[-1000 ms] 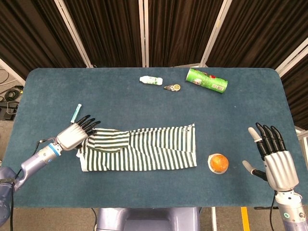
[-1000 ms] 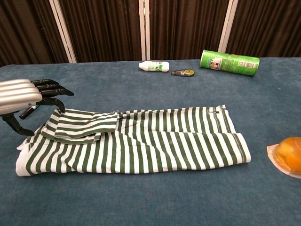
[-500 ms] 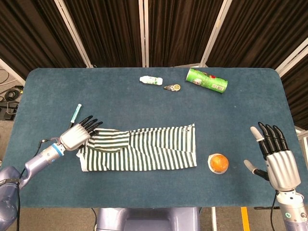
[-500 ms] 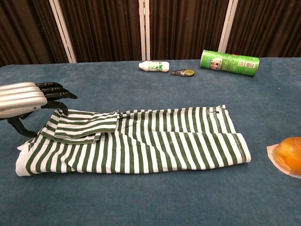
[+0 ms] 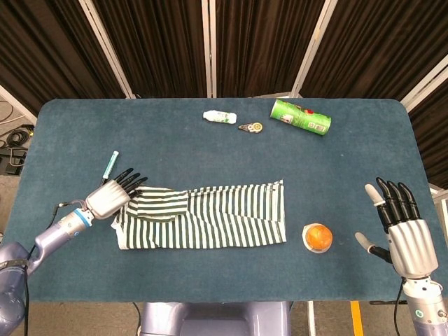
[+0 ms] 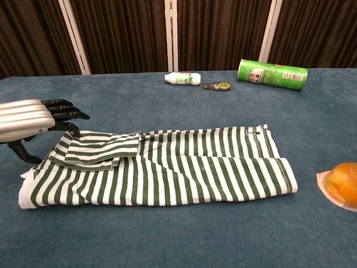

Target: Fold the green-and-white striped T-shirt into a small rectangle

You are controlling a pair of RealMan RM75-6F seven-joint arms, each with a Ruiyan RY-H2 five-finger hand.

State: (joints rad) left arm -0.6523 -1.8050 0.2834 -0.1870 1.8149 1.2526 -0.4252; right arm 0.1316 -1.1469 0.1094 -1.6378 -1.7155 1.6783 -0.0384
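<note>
The green-and-white striped T-shirt (image 5: 203, 217) (image 6: 167, 164) lies flat as a long band across the middle of the blue table (image 5: 210, 154), with a sleeve flap folded over its left end. My left hand (image 5: 110, 197) (image 6: 30, 118) hovers at that left end, fingers stretched out over the shirt's corner and thumb hanging below; it holds nothing. My right hand (image 5: 402, 231) is raised near the table's right front corner, fingers spread and empty, well away from the shirt. The chest view does not show it.
An orange in a cup (image 5: 318, 237) (image 6: 341, 184) sits just right of the shirt. At the back lie a white bottle (image 5: 220, 117) (image 6: 183, 78), a small tape roller (image 5: 250, 127) (image 6: 217, 86) and a green can (image 5: 300, 117) (image 6: 272, 73). A pen (image 5: 110, 166) lies behind my left hand.
My left hand has sunk slightly toward the shirt's left corner. My right hand has stayed in place. The shirt has not moved.
</note>
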